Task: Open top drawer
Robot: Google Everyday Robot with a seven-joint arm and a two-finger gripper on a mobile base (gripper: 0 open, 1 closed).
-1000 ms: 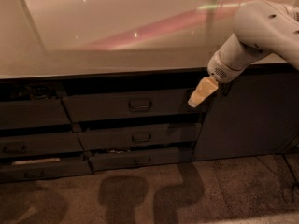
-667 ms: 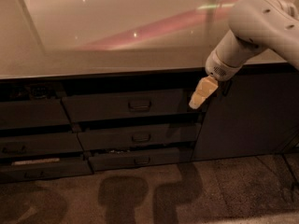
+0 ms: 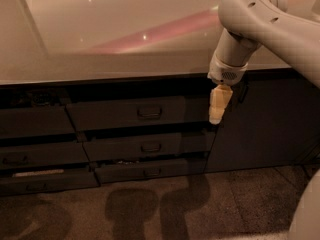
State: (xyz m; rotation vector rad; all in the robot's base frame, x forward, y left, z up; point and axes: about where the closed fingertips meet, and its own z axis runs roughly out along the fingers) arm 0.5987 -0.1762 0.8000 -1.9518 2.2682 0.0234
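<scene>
Scanning from the left edge, we are seeing a stack of dark drawer fronts [image 3: 30, 129] under the pale countertop [image 3: 100, 59]. Just right of them we are finding the top drawer [image 3: 115, 115], sitting mid-frame directly beneath the counter's lip as the tallest and widest front of its stack. Its small bar handle [image 3: 149, 112] is lying at the centre of that front with its long axis running left to right, and the two narrower drawer fronts [image 3: 130, 147] are stepping down below it toward the floor [image 3: 225, 204]. We are not managing to judge whether the top drawer is fully shut or already standing a little proud. Moving right, we are meeting the gripper [image 3: 219, 106], hanging tip-down from the pale arm [image 3: 250, 24] that is reaching in from the upper right corner. It is hovering in front of the drawer's right end, just beside the dark cabinet door [image 3: 270, 129] and its vertical handle [image 3: 244, 91]. The gripper is spread, but we are not able to tell whether it is touching the drawer front. The bar handle is lying to the gripper's left, at about the same height and well apart from it. So we are judging that the coming move is calling for a leftward sweep along the front, with the gripper turned to meet a horizontal bar before any outward pull.
</scene>
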